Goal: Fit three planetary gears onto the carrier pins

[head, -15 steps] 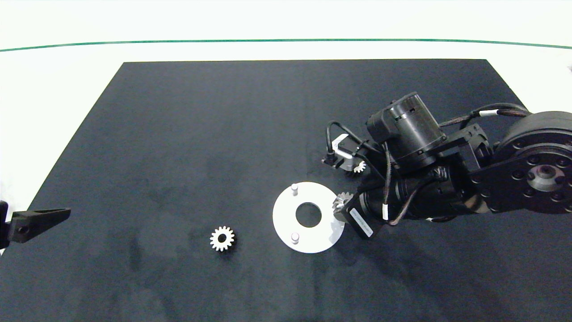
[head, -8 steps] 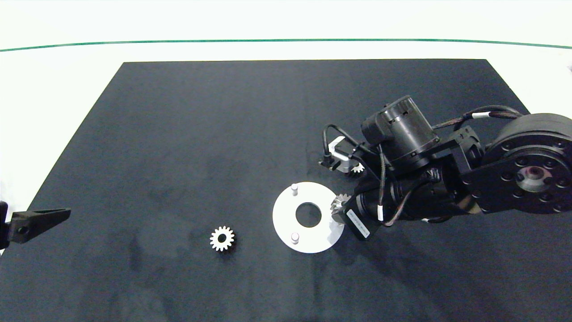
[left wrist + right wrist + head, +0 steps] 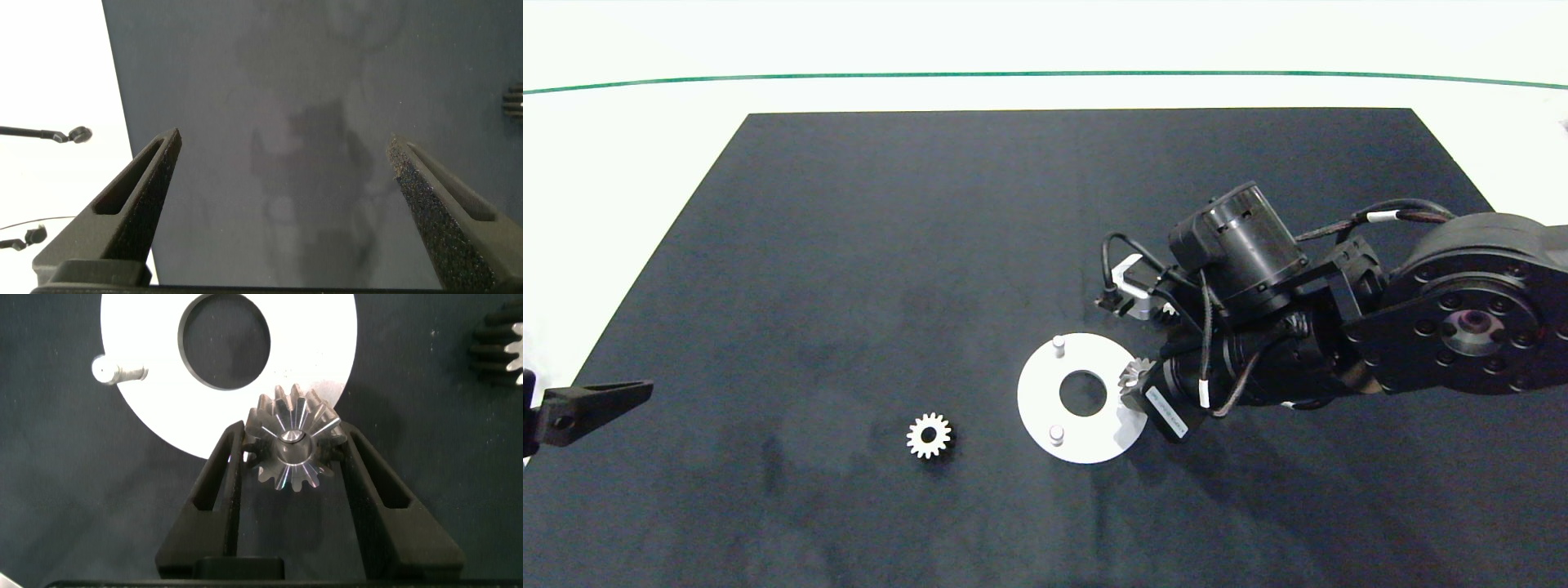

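Observation:
A flat white disc (image 3: 1045, 408) lies on the black mat, with two carrier pins (image 3: 1058, 345) (image 3: 1056, 433) in plain sight. My right gripper (image 3: 292, 449) is shut on a silver planetary gear (image 3: 292, 445), holding it over the disc's rim (image 3: 163, 416) nearest that arm. The gear hides whatever lies under it, and a pale round spot shows in its centre hole. Two pins stand uncovered beside the disc's centre hole. A second gear (image 3: 929, 435) lies flat on the mat left of the disc. A third gear (image 3: 500, 349) lies beyond the disc, mostly behind the right arm. My left gripper (image 3: 286, 151) is open at the mat's left edge.
The black mat (image 3: 890, 245) covers most of the white table; a green line (image 3: 849, 77) runs along the far side. The right arm's bulky wrist and cables (image 3: 1241, 269) hang over the mat right of the disc.
The right gripper has carried its gear leftward and a little nearer, further over the disc's rim. The disc has shifted slightly left. The left arm is unchanged.

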Available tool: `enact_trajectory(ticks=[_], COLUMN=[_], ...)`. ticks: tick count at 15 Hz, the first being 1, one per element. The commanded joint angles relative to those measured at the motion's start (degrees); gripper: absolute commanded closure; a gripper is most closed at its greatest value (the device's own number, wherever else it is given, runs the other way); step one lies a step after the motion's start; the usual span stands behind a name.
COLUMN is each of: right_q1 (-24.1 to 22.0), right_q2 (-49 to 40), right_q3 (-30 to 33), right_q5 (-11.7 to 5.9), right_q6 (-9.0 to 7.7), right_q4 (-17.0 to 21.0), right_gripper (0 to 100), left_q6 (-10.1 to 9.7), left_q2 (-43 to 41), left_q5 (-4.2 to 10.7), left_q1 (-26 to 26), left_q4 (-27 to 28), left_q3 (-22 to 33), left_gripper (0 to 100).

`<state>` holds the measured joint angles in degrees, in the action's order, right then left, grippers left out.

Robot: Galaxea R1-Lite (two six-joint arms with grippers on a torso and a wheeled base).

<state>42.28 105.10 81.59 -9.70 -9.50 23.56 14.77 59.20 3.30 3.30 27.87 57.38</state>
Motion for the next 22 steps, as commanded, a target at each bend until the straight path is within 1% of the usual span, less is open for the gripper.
enact_trajectory(ticks=[1,4,7,9,10,15,18,19,20,21,22], right_q1=[0.0,0.0,0.0,-0.09,-0.18,-0.18,1.05,1.23,1.05,0.26,-0.7], right_q2=[0.11,-0.24,-0.94,-1.21,-1.21,-2.0,-4.99,-6.13,-7.36,-7.62,-7.45], right_q3=[0.67,0.15,-2.31,-3.11,-3.02,-3.02,-3.02,-3.02,-2.93,-1.79,-0.29], right_q5=[-0.23,-0.32,-1.28,-1.37,-1.37,-1.37,-1.46,-1.81,-3.13,-4.01,-4.01], right_q6=[-0.17,-0.35,-0.7,-0.79,-0.7,-0.7,-0.87,-0.87,-0.87,-0.79,-0.7], right_q4=[0.08,0.43,0.61,0.61,0.61,0.52,0.69,0.69,0.61,0.25,0.25], right_gripper=[78,78,78,78,0,0,0,0,0,0,0], left_q6=[0.08,0.08,0.08,0.08,0.08,0.17,0.08,0.08,0.08,-0.01,-0.01], left_q2=[-0.22,-0.31,-0.57,-0.57,-0.57,-0.57,-0.75,-1.01,-1.1,-1.1,-1.1], left_q5=[0.04,0.04,0.04,0.04,0.04,0.12,0.04,0.04,0.12,0.04,0.12], left_q1=[-0.05,-0.05,-0.14,-0.14,-0.14,-0.14,-1.02,-1.02,-1.02,-1.02,-1.11], left_q4=[0.17,0.17,0.17,0.17,0.17,0.17,0.17,0.17,0.26,0.17,0.17], left_q3=[0.01,0.01,0.01,0.01,0.01,0.01,-0.25,-0.08,0.01,0.1,0.19], left_gripper=[0,0,0,0,0,0,0,0,0,0,0])
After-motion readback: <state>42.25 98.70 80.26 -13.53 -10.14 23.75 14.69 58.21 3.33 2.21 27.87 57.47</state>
